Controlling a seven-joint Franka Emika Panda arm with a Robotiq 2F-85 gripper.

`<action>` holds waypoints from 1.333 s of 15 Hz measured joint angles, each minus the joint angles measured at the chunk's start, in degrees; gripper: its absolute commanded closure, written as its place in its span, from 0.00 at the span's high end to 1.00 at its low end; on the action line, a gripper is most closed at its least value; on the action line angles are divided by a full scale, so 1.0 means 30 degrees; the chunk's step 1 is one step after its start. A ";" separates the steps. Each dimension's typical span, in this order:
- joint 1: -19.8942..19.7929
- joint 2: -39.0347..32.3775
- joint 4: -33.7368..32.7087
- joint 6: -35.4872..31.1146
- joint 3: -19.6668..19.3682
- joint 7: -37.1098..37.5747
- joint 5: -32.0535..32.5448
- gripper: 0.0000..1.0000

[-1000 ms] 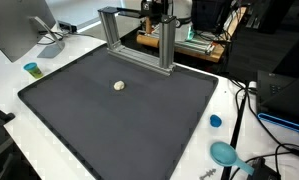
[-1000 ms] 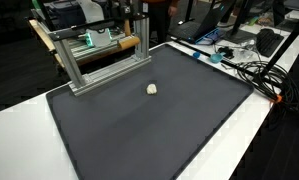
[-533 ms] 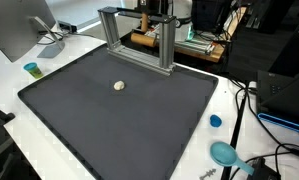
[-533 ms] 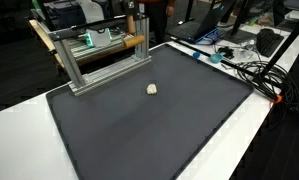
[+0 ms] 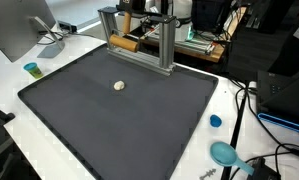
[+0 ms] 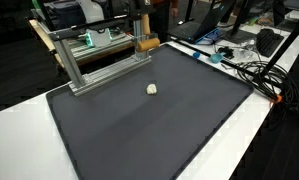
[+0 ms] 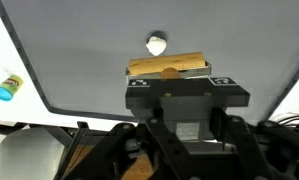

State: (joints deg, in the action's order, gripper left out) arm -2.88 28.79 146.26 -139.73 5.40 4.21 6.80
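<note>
Gripper (image 7: 169,73) pinches a wooden cylinder with a handle (image 7: 169,66) just in front of the metal frame (image 5: 167,45).
Jaws press on the upright handle. The cylinder lies level, its long axis crosswise to the fingers and roughly along the frame, on the same side of the frame as the pale lump (image 5: 118,86) on the dark mat (image 5: 119,125).

The wooden cylinder (image 7: 169,66) shows bare, light-brown wood with a matt finish. The frame (image 5: 167,45) is grey brushed metal (aluminium profile, by its look). The mat (image 5: 119,120) is dark grey, matt and even; the table (image 5: 4,95) beneath is smooth white with a slight sheen.
</note>
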 measured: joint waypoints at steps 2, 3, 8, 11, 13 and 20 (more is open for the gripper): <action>-0.0053 -0.2221 -0.1589 0.0546 0.0052 0.0354 0.0041 0.21; -0.0084 -0.3293 -0.2446 0.1116 0.0052 0.0724 0.0075 0.46; -0.0097 -0.5485 -0.4621 0.3087 0.0054 0.1514 0.0360 0.21; -0.0038 -0.5709 -0.4579 0.2905 -0.0032 0.2276 0.0448 0.21; -0.0057 -0.6503 -0.4725 0.2396 -0.0072 0.3482 0.0509 0.21; 0.0037 -1.1697 -0.7539 0.0755 -0.0748 0.5845 0.0494 0.21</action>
State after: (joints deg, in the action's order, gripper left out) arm -2.77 -6.30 123.64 -137.47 3.16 21.75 8.28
